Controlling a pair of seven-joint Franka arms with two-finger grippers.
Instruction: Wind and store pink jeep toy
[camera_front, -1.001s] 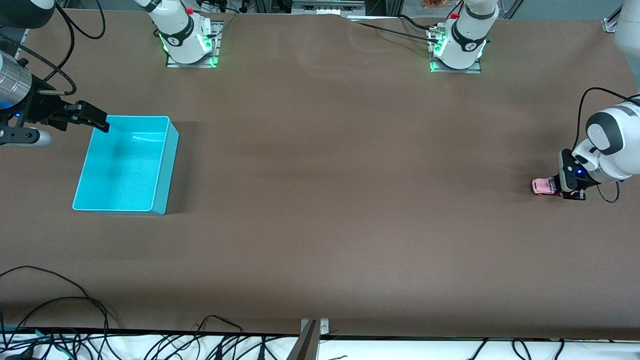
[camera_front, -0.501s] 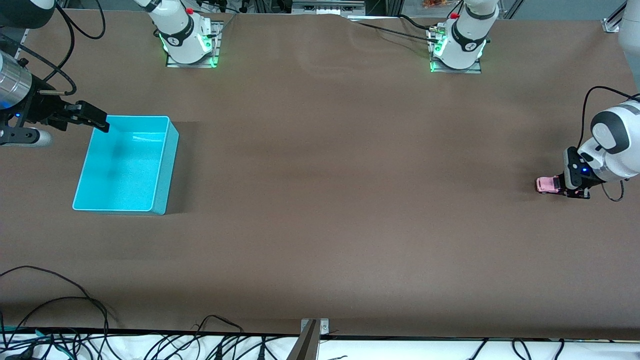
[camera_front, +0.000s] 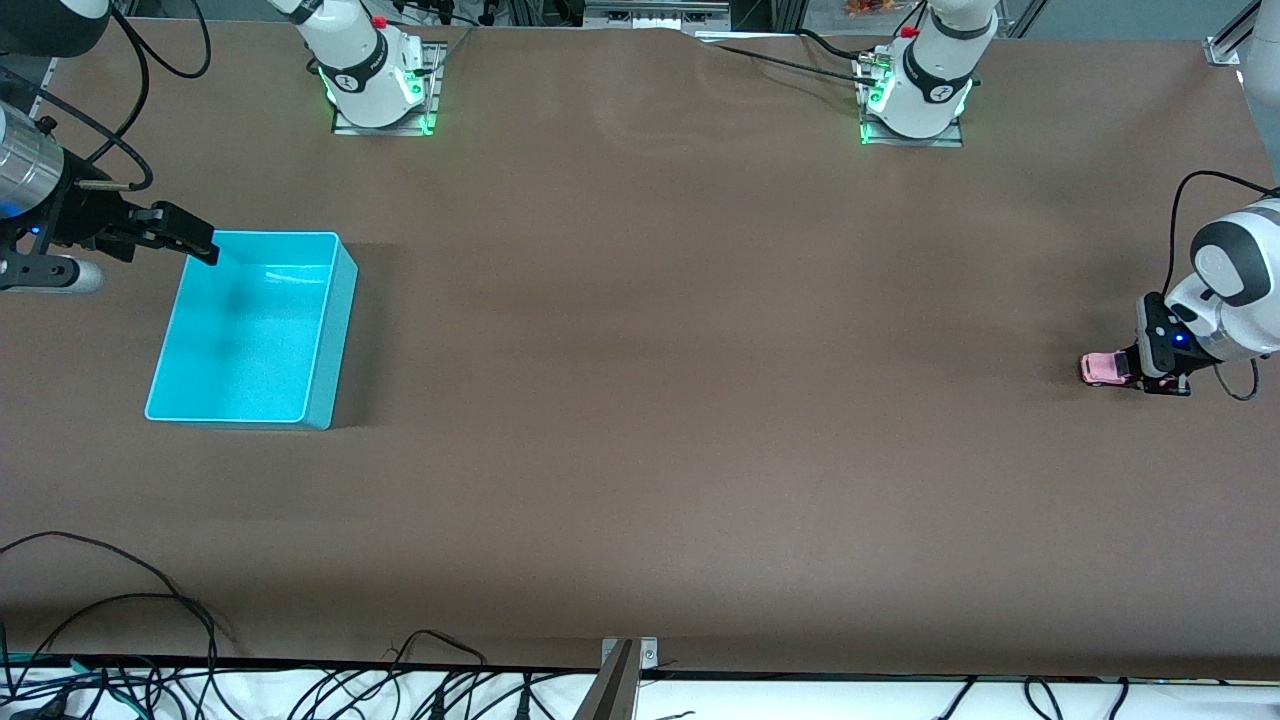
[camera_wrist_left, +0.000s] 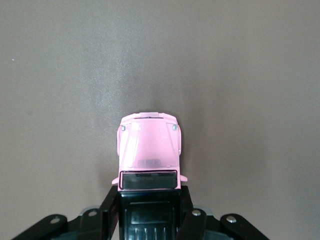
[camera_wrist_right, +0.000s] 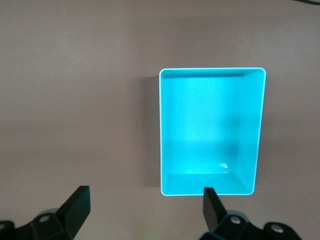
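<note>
Brown table covering (camera_front: 640, 400) from end to end, arm bases bolted along the edge farthest from the front camera, loose black cables (camera_front: 150, 660) along the nearest edge.

At the left arm's end of the table: pink jeep toy (camera_front: 1100, 368), wheels down on the covering. Left gripper (camera_front: 1128, 372) low at the table, clamped on the toy's black roof section, fingers (camera_wrist_left: 110, 207) pressed against either side of it. Left arm bent down from the table's end, wrist turned so the gripper points nearly straight down at the surface, pink bonnet pointing away from the wrist toward the table's middle.

At the right arm's end: turquoise bin (camera_front: 335, 330), open top, nothing visible inside. Right gripper (camera_front: 190, 240) up in the air over the bin's corner farthest from the front camera, jaws spread wide, holding nothing. Right arm waiting, forearm roughly level, reaching in from the table's end.

Toy and bin well apart.
</note>
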